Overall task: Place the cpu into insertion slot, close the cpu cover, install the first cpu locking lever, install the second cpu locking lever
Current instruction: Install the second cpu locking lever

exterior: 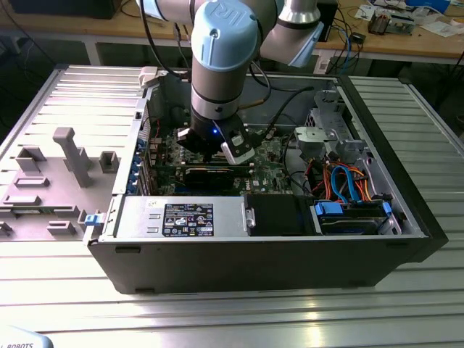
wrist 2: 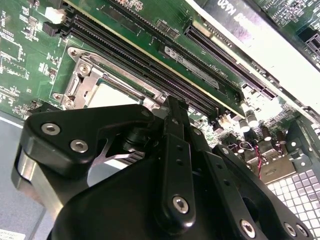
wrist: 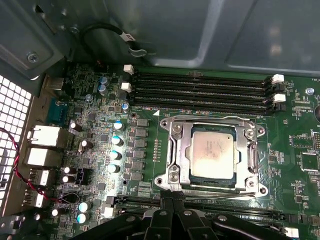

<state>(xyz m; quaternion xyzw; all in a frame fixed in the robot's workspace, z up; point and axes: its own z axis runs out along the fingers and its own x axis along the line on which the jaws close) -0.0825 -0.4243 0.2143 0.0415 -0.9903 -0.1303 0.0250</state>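
Observation:
The cpu (wrist: pixel 212 152), a dull silver square, lies in the insertion slot (wrist: pixel 169 178) on the green board. The cpu cover (wrist: pixel 182 150), a silver frame with a square window, lies flat around it. A thin metal locking lever (wrist: pixel 225 189) runs along the socket edge nearest my gripper (wrist: pixel 173 199). The black fingers (wrist: pixel 164 215) stand together, their tips at that lever's end by the socket corner. In the second wrist view the gripper (wrist 2: pixel 172 107) hangs just over the cover (wrist 2: pixel 82 82) and cpu (wrist 2: pixel 112 95). The exterior view shows the gripper (exterior: pixel 217 154) down inside the open computer case (exterior: pixel 254 254).
Long black memory slots (wrist: pixel 200 87) run beside the socket, with several capacitors (wrist: pixel 116 140) on its other side. A black graphics card (exterior: pixel 210 176) lies just in front of the gripper. Drive bays and orange and blue cables (exterior: pixel 348 185) fill the exterior view's right. A grey fixture (exterior: pixel 69 156) stands outside the case.

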